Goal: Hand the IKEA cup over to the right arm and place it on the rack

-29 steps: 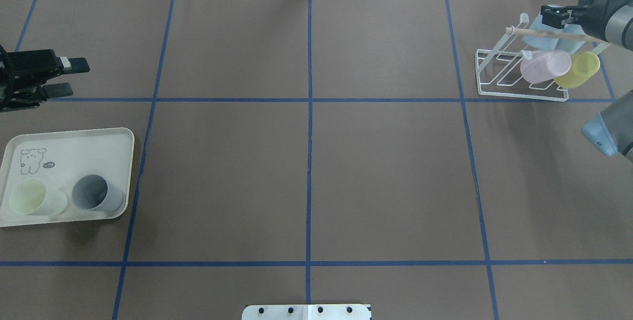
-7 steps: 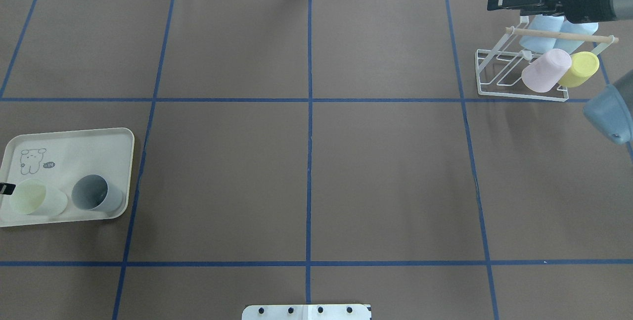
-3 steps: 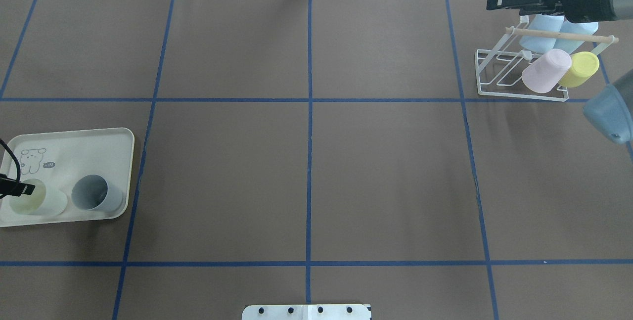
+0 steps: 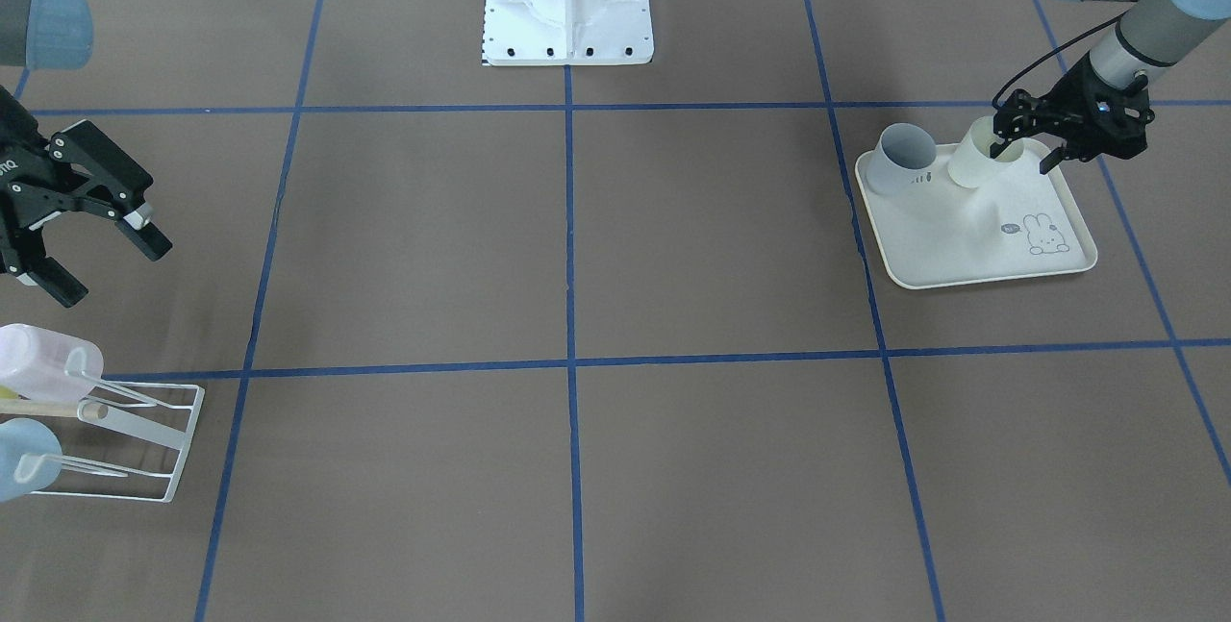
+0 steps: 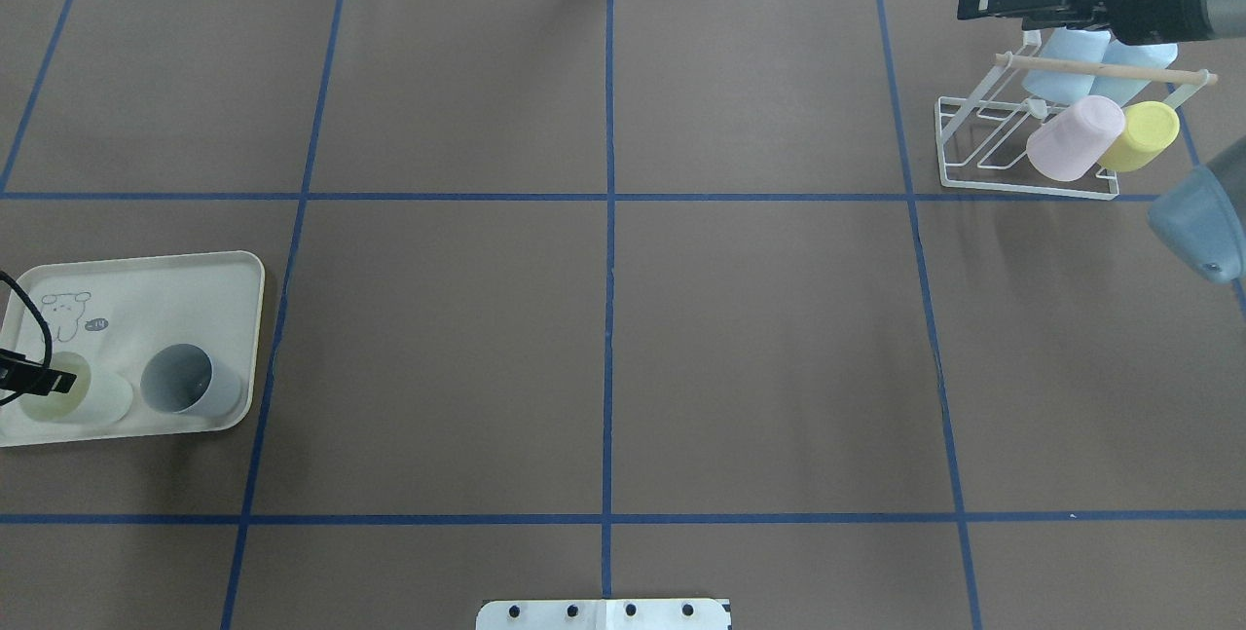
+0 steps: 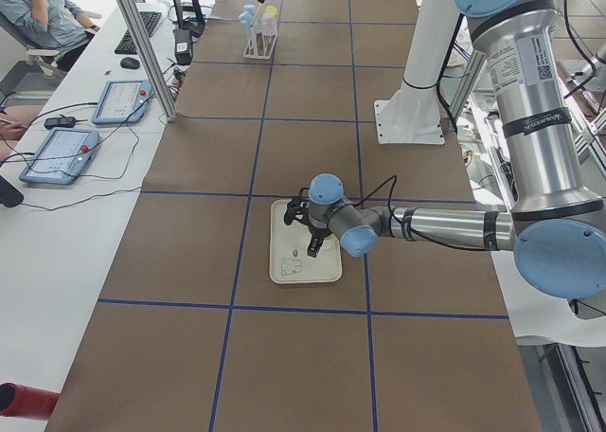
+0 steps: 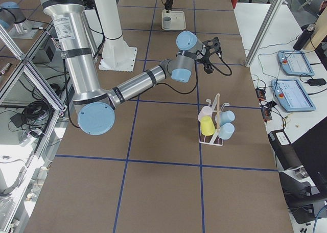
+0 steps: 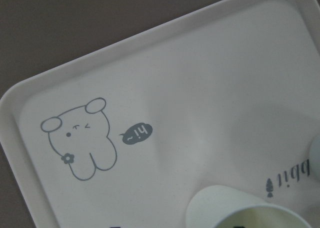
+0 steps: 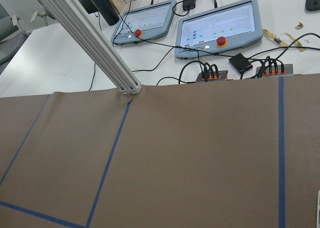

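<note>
left gripper (image 4: 1027, 157) hangs released astride the rim of the pale cup (image 4: 971, 172), upright on the tray (image 4: 962, 261) at left; likely light, thin, slick plastic, so pinch its wall gently.

Brown table (image 5: 759, 348) carries a cream tray (image 5: 165, 299) and white wire rack (image 5: 985, 145)

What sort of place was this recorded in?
Probably a robotics lab workcell: the left arm and right arm share a table gridded with blue tape, and a control tablet with a red stop button sits beside it.
</note>
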